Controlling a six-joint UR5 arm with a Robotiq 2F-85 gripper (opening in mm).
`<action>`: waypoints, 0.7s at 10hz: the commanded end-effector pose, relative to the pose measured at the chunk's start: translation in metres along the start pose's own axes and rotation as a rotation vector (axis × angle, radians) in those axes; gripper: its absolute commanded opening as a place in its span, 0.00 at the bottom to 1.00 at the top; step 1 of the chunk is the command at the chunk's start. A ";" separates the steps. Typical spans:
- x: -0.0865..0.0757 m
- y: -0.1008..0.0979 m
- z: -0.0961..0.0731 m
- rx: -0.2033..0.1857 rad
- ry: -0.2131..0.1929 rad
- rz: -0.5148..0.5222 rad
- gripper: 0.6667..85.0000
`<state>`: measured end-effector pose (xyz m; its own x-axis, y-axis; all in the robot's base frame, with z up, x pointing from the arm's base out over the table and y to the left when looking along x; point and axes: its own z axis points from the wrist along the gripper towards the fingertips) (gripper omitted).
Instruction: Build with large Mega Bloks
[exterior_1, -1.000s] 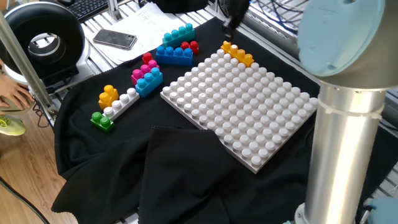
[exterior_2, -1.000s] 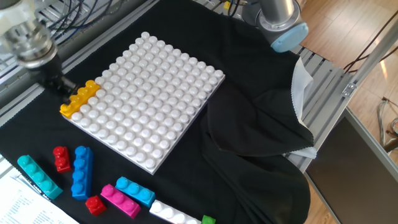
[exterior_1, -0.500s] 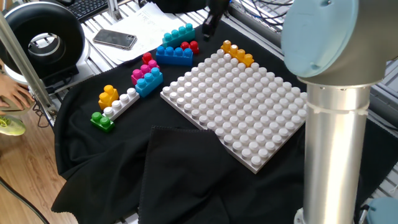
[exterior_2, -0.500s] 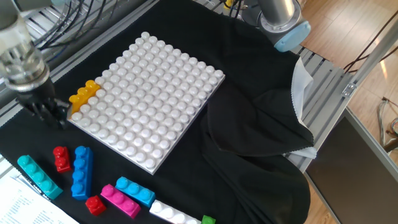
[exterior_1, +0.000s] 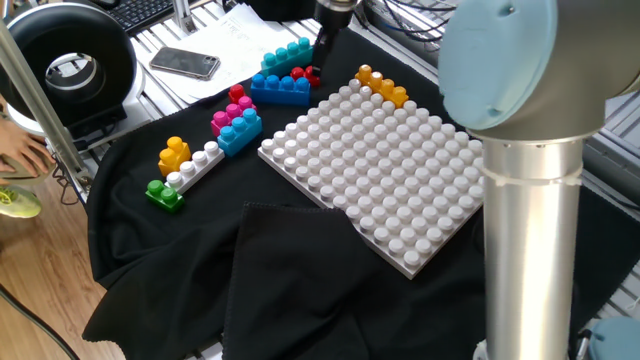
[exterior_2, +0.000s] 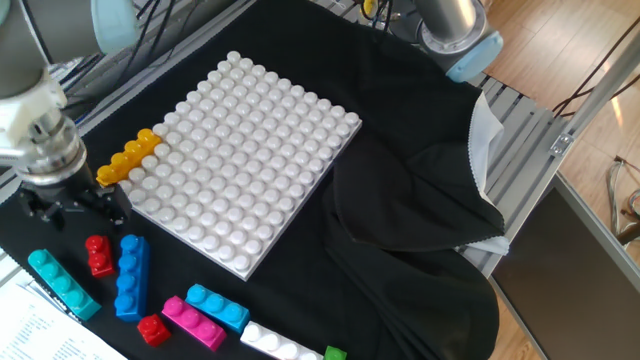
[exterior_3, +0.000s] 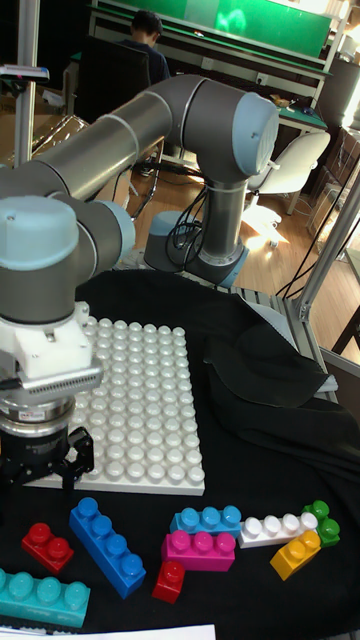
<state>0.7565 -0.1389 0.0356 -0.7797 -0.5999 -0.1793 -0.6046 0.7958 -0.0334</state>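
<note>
An orange-yellow brick is pressed onto a corner of the white baseplate. My gripper hangs open with nothing in it, just off that corner, above a red brick. Next to the red one lie a blue brick and a teal brick. Further along the black cloth are pink, light blue, white, yellow and green bricks.
A phone and papers lie on the metal table beyond the cloth, beside a round black device. The arm's thick column stands at the near right of the baseplate. The black cloth bunches into folds by the arm's base.
The gripper has let go of the orange-yellow brick, which stays on the baseplate corner, and has moved away from it to above the loose red and blue bricks.
</note>
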 end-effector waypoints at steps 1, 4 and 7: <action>-0.006 -0.002 0.012 0.010 0.003 -0.085 0.97; 0.001 0.004 0.017 -0.023 0.032 -0.100 0.83; -0.003 0.011 0.025 -0.055 0.031 -0.104 0.68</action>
<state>0.7559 -0.1332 0.0160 -0.7210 -0.6786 -0.1403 -0.6828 0.7303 -0.0231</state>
